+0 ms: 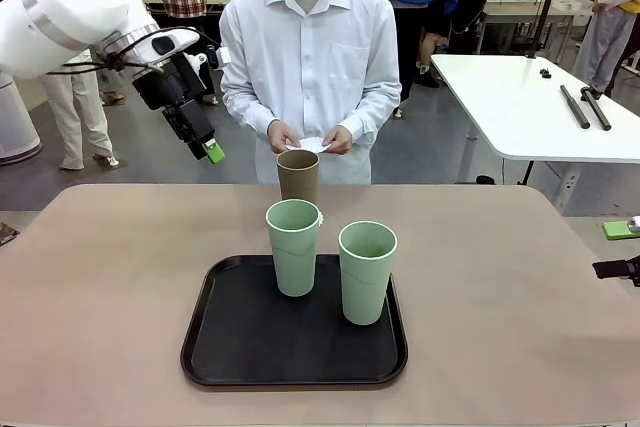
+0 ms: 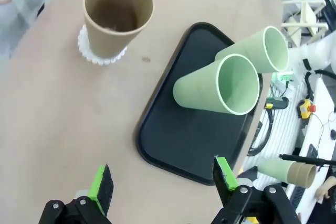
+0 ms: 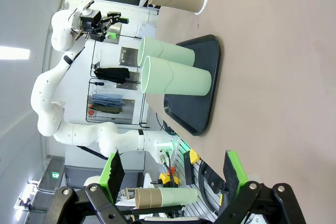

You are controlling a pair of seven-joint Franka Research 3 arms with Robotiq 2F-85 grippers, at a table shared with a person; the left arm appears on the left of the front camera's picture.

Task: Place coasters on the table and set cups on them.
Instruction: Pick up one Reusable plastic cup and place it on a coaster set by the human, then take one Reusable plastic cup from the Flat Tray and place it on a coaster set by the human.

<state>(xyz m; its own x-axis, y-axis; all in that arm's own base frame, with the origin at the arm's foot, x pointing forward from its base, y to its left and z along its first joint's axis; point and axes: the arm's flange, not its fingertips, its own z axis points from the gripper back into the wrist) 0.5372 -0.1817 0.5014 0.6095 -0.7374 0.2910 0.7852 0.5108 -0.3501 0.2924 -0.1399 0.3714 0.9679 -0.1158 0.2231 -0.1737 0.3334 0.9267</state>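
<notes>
A tan-brown cup (image 1: 298, 177) stands on a lacy white coaster (image 2: 102, 56) on the table (image 1: 100, 277), just beyond the black tray (image 1: 215, 347). Two mint green cups (image 1: 294, 245) (image 1: 367, 271) stand upright on the tray. The person's hands hold more white coasters (image 1: 312, 144) at the far edge. My left gripper (image 1: 205, 147) hangs open in the air above the table's far left, empty, looking down on the cups (image 2: 220, 85). My right gripper (image 1: 622, 249) is open and empty at the table's right edge, facing the cups (image 3: 176, 80) from the side.
A white table (image 1: 530, 107) with black rods stands behind at the right. Beige tabletop stretches left and right of the tray. Spare stacked cups (image 3: 163, 198) lie off the table near the robot's base.
</notes>
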